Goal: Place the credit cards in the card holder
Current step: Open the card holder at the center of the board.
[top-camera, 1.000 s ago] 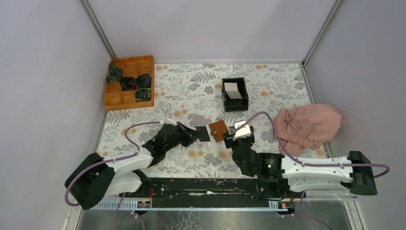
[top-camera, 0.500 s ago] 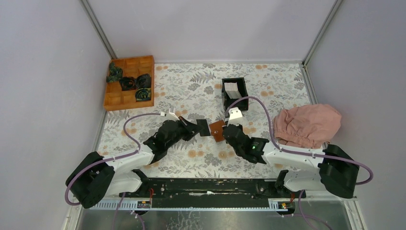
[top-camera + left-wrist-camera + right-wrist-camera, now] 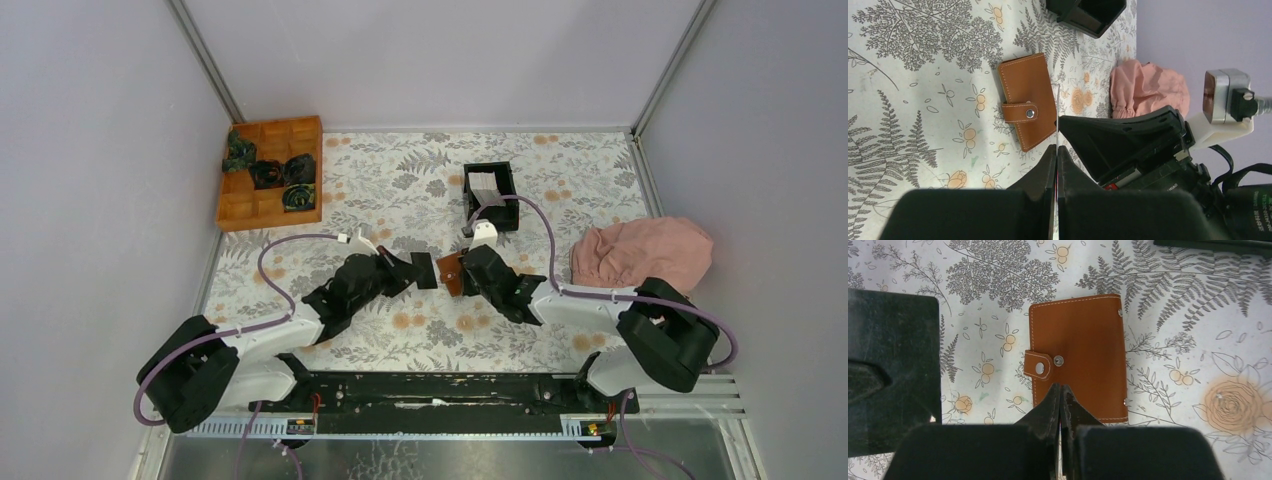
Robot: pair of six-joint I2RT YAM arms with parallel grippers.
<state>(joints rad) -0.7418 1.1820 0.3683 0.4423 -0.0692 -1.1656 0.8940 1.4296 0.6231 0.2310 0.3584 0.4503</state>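
Observation:
The card holder (image 3: pixel 1078 355) is a closed brown wallet with a snap strap, lying flat on the floral table (image 3: pixel 400 190); it also shows as card holder (image 3: pixel 1028 100) and card holder (image 3: pixel 452 272). My right gripper (image 3: pixel 1061 386) is shut with nothing between its fingers, tips over the holder's near edge. My left gripper (image 3: pixel 1056 147) is shut on a thin dark-faced card (image 3: pixel 1058 110), held edge-on just left of the holder; the same card (image 3: pixel 898 340) fills the left of the right wrist view. More pale credit cards (image 3: pixel 483 183) stand in the black box (image 3: pixel 490 195).
An orange wooden compartment tray (image 3: pixel 270 172) with dark crumpled items sits at the back left. A pink cloth (image 3: pixel 640 255) lies at the right edge. The two grippers almost meet at mid-table, right gripper (image 3: pixel 465 272) facing left gripper (image 3: pixel 405 272).
My right arm has come down over the card holder, and its jaws have closed. The left gripper has edged slightly forward, still holding its card.

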